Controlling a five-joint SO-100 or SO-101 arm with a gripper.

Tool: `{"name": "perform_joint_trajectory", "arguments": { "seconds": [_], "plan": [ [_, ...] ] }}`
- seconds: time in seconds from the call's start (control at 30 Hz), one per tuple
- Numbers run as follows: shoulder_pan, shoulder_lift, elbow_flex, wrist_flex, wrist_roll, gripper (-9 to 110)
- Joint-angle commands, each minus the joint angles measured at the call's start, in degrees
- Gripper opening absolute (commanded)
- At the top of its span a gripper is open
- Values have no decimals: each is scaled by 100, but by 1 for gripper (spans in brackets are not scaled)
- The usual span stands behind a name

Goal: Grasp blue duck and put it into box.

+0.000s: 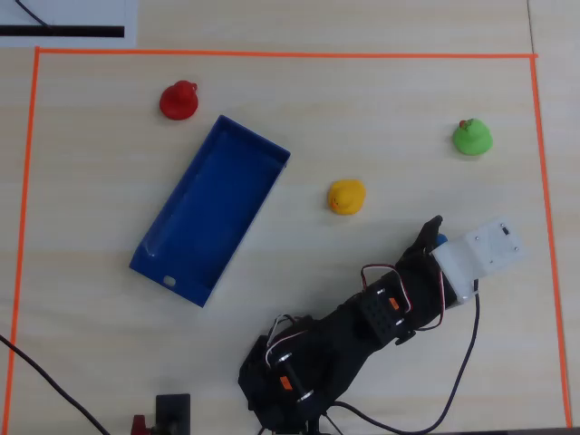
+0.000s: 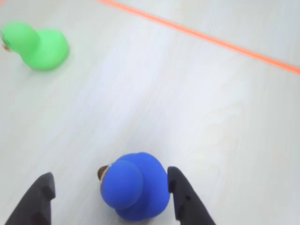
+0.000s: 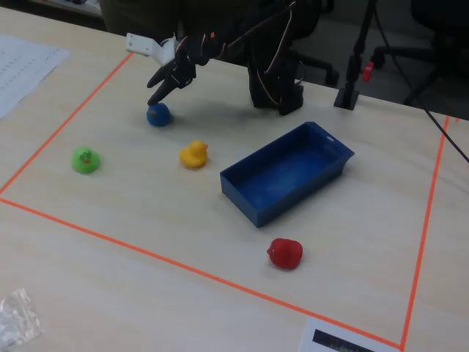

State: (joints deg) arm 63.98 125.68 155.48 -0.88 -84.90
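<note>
The blue duck sits on the table between my gripper's open black fingers, close against the right finger and well apart from the left one, beak pointing left. In the overhead view only a sliver of the blue duck shows beside the gripper, at the right of the table. The fixed view has the gripper hovering just above the blue duck. The box lies at an angle left of centre, also seen in the fixed view, with nothing in it.
A green duck stands beyond the gripper. A yellow duck is between gripper and box, and a red duck sits past the box. Orange tape frames the work area.
</note>
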Motion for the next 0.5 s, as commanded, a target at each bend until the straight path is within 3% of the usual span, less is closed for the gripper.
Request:
{"name": "perform_joint_trajectory", "arguments": {
  "seconds": [0.0, 0.47],
  "plan": [
    [-62, 141, 70, -246, 53, 33],
    [-237, -62, 466, -721, 176, 33]
  ]
}}
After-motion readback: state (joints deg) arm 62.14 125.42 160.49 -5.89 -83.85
